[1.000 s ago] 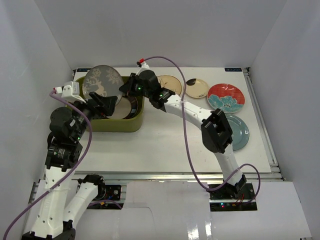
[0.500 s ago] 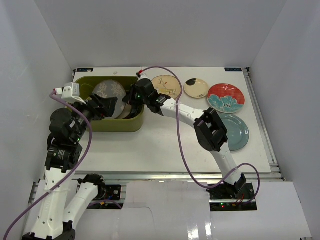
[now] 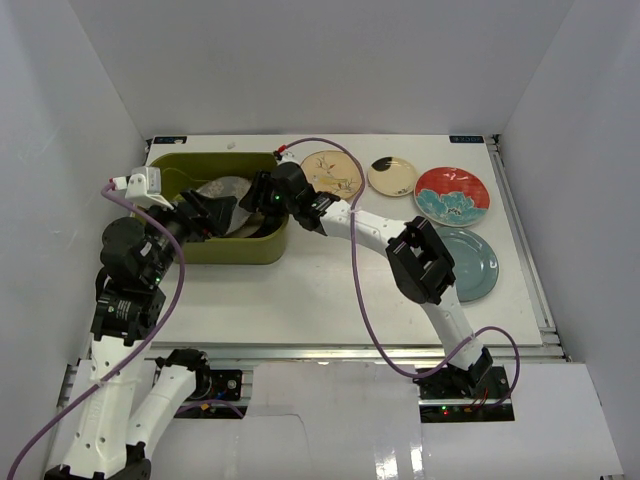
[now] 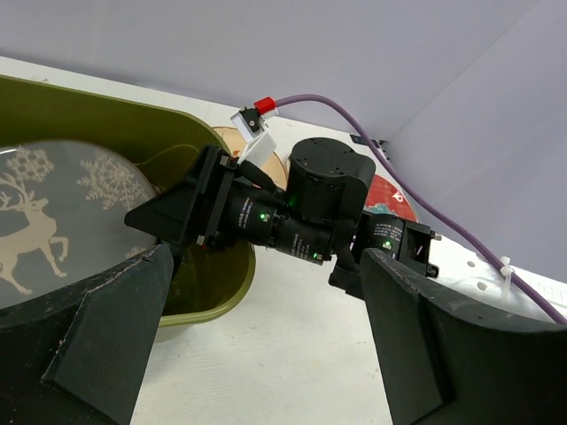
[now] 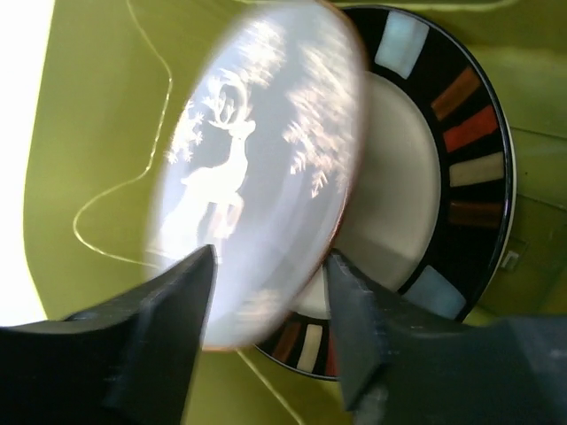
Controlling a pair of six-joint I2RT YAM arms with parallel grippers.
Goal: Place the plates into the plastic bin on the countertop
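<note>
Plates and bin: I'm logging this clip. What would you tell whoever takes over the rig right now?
Left gripper: open, empty, over the near side of the plastic bin.
Right gripper: fingers apart around the rim of the grey deer plate, which looks blurred and loose.
Done: dark-rimmed plate lies in the bin; the deer plate is inside, tilted over it, not yet flat.
Left: cream bird plate, small cream plate, red-teal plate and pale blue plate on the countertop.
</note>
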